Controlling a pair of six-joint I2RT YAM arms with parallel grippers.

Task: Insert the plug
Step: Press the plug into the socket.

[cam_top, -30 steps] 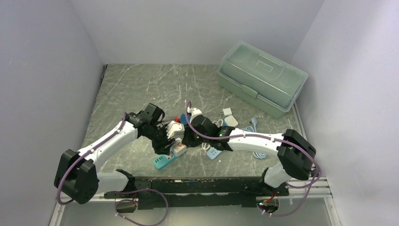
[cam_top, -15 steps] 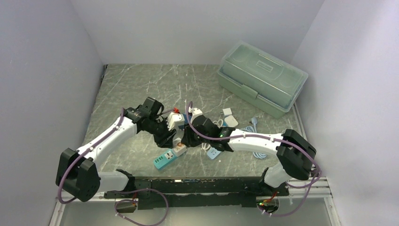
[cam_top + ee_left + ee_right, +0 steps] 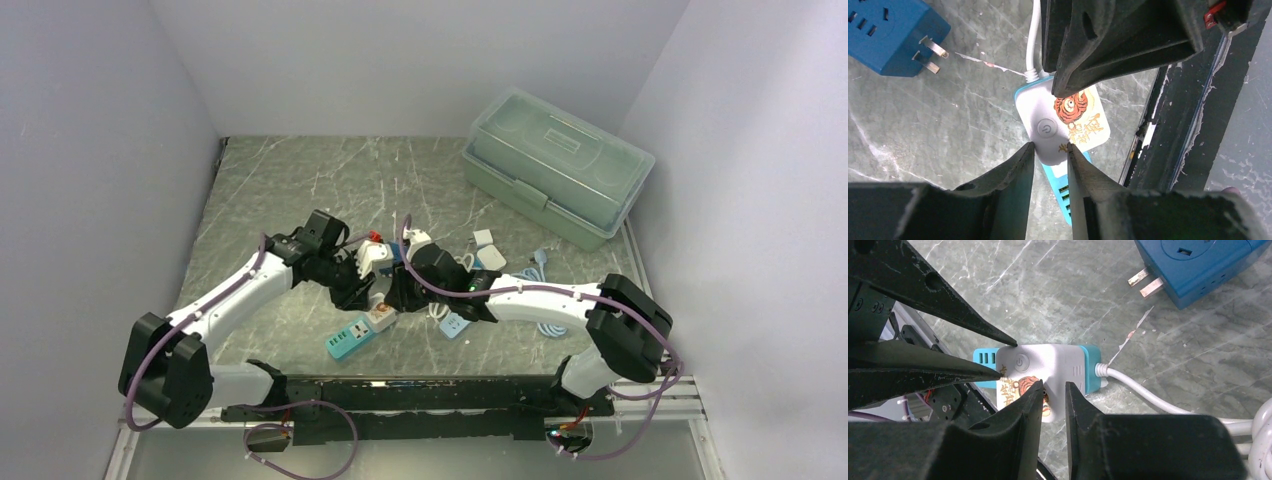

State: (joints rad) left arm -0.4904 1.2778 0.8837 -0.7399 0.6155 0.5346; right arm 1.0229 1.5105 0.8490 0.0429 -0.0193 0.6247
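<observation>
We find the blue plug adapter (image 3: 892,34) lying on the marble surface (image 3: 923,130), prongs bare, apart from the white-and-teal power strip (image 3: 1048,357). The left end effector (image 3: 1049,146) stands narrow at the strip's button end; whether it grips, we cannot tell. The right end effector (image 3: 1054,385) stands narrow above the strip's sticker, with nothing visible between its fingers.

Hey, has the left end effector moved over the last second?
Yes. The left end effector shifted right and slightly away from the arm bases, toward the green toolbox.
</observation>
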